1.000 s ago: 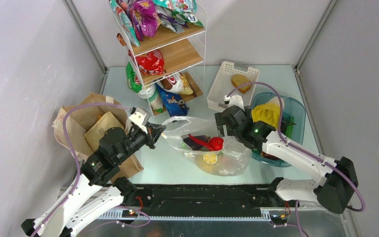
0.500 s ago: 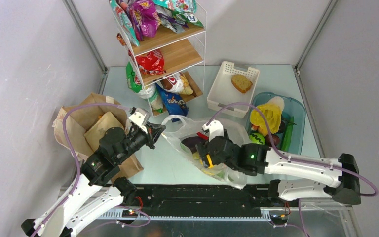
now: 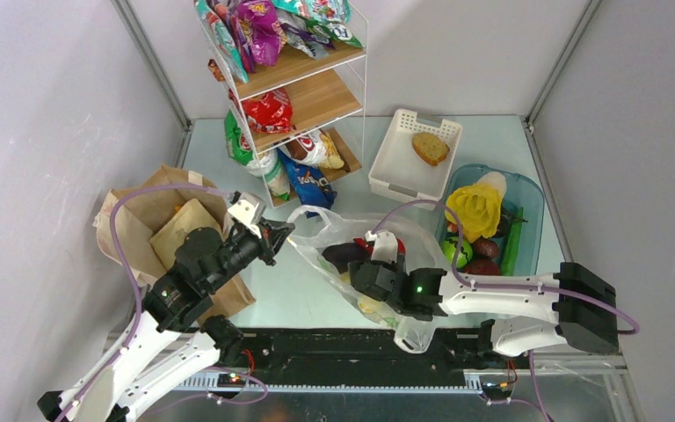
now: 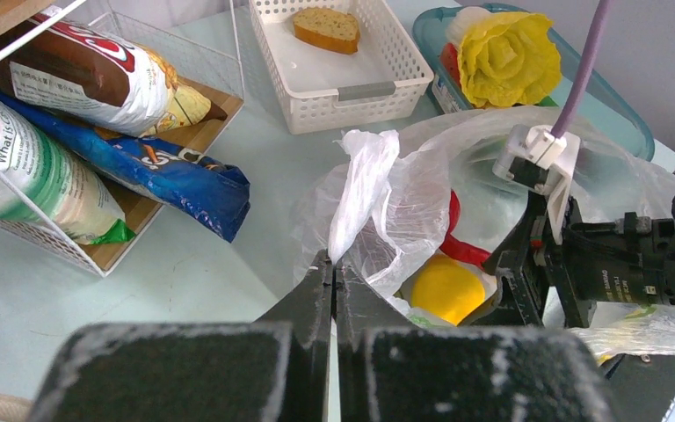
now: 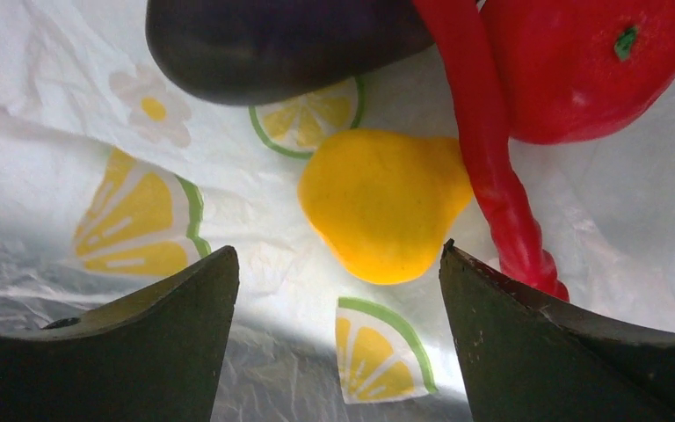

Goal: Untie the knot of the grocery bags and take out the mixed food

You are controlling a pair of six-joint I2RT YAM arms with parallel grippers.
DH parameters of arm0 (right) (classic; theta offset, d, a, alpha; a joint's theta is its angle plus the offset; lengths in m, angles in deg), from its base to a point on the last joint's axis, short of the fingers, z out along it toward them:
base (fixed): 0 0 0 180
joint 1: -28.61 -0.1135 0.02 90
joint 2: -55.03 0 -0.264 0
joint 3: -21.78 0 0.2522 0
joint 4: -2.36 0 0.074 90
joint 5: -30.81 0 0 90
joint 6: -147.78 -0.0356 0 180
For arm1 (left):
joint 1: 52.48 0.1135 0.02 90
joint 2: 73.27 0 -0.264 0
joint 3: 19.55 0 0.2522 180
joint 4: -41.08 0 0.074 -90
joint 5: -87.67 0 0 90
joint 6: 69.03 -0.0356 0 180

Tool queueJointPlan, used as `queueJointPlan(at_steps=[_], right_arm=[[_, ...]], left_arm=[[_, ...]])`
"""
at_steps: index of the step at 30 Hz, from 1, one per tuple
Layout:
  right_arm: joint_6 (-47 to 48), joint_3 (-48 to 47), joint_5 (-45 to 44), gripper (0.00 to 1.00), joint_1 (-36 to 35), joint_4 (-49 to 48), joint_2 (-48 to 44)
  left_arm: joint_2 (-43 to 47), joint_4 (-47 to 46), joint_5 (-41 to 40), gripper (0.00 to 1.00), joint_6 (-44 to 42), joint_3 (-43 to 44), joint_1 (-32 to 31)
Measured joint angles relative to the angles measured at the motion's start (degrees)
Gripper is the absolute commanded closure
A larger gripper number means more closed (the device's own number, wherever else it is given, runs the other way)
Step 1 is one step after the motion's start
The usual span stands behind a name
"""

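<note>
While left gripper (image 4: 334, 264) pinches the flimsy plastic bag (image 4: 404, 202), right gripper (image 5: 337, 255), fingers spread, hovers over yellow fruit (image 5: 382, 202): likely slippery, take its middle.

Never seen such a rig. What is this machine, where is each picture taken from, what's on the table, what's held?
Two robot arms are bolted at a table's near edge. One picture looks down from above; the other two come from cameras on each wrist. The left tool is shut, pinching the clear plastic bag. The right tool is open inside that bag, holding nothing, above a yellow fruit beside an eggplant, a red chili and a tomato. Also on the table: a brown paper bag, a snack rack, a white basket with a bread slice, and a blue tub.
</note>
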Motion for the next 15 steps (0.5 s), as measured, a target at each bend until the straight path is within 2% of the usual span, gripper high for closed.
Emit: queueJointPlan(at_steps=[5, 10, 15], right_arm=[[-0.8, 0.0, -1.8, 0.10, 1.6, -2.9, 1.0], [-1.5, 0.0, -4.2, 0.15, 2.8, -4.0, 5.2], [-1.9, 0.0, -6.3, 0.13, 3.0, -5.0, 9.1]], left_arm=[[0.3, 0.0, 0.0, 1.00, 0.0, 0.0, 0.0], [0.3, 0.1, 0.0, 1.00, 0.0, 0.0, 0.0], [0.3, 0.1, 0.0, 1.00, 0.0, 0.0, 0.0]])
